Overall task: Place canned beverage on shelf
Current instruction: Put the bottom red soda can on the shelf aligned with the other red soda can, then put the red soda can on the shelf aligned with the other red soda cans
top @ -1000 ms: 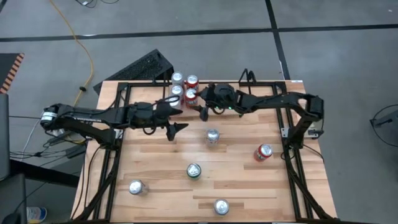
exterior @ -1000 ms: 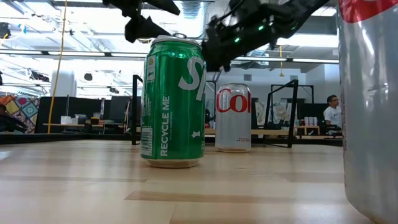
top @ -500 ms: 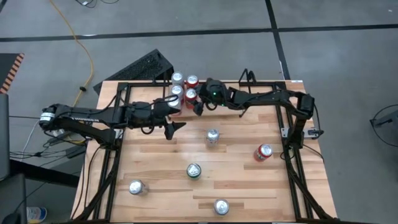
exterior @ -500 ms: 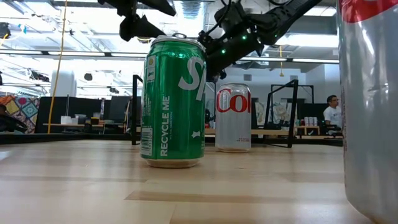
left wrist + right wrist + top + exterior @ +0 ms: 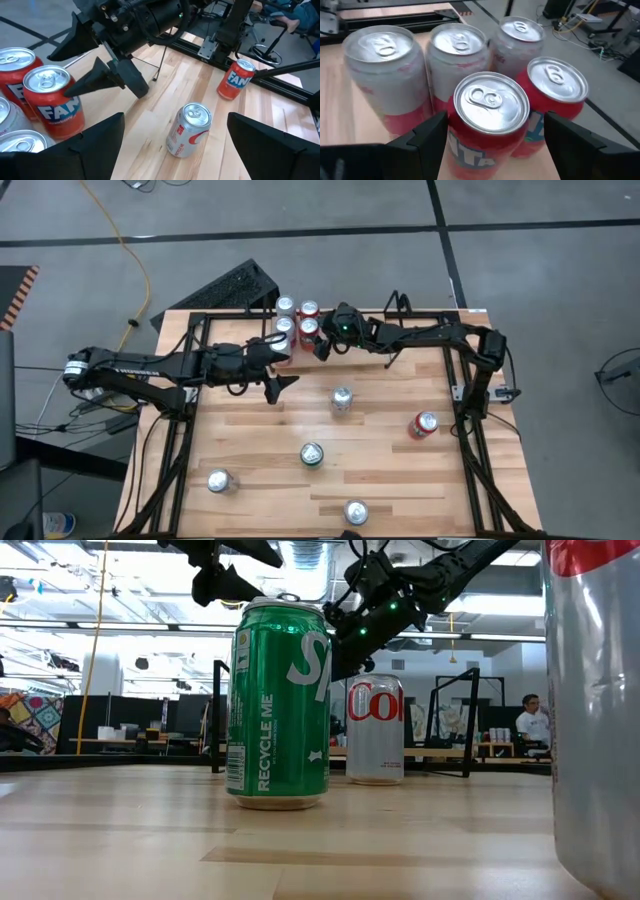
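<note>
Cans stand clustered at the far edge of a light wooden table [image 5: 260,480], seen from straight above, where a low black wire shelf [image 5: 398,305] runs along that edge. Five cans sit packed together at the shelf's left end: red soda cans with silver tops [image 5: 490,117] and pale silver cans [image 5: 385,75], all upright and touching or nearly so, likely grouped tight to leave room for more. The right pincer [image 5: 322,348] hangs just beside this cluster, its two dark fingers [image 5: 107,77] spread apart and empty; its wrist view shows the nearest red can sitting between the open fingers but not gripped, which suggests the can has just been set down or is about to be taken, and I cannot tell which. The left pincer [image 5: 278,380] hovers a little nearer and to the left, also open and holding nothing, probably waiting clear of the other arm. Loose cans remain scattered well apart on the table: a silver and red can [image 5: 342,399] near the middle, a green can [image 5: 312,453], a red can [image 5: 424,424] on the right, and two silver cans [image 5: 219,480] along the near side. About half of the task appears still to be done.
</note>
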Motion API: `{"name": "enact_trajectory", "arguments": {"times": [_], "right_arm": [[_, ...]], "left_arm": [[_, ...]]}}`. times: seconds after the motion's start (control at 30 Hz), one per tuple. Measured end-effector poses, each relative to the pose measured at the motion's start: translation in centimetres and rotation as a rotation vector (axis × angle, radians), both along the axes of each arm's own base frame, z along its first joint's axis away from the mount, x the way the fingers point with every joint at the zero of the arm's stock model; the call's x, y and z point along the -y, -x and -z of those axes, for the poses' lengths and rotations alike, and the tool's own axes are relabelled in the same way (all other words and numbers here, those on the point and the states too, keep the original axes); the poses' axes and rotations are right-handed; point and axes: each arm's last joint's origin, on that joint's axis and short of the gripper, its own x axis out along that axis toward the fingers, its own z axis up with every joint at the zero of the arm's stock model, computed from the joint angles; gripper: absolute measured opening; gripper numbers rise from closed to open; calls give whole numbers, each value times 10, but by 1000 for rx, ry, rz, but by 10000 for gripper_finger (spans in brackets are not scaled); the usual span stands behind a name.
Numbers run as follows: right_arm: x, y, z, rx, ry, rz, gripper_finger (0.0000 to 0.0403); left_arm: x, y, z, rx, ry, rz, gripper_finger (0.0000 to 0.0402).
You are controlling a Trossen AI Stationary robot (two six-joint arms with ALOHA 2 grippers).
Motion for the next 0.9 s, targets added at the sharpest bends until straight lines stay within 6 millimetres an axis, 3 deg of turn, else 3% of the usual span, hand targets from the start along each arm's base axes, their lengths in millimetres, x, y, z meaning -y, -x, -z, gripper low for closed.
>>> {"name": "enact_trajectory", "arguments": {"times": [0.3, 0.53, 0.77, 0.9], "right_arm": [[2, 4, -5, 10, -10, -12, 301], [-14, 19, -35, 12, -17, -60, 301], [-39, 67, -88, -2, -105, -260, 301], [-61, 101, -106, -62, -221, -301, 301]], "left_arm": [[0, 0, 0, 5, 15, -5, 336], [0, 0, 2, 3, 66, -22, 336], [0, -1, 5, -6, 113, -38, 336], [0, -4, 7, -22, 80, -28, 336]]}}
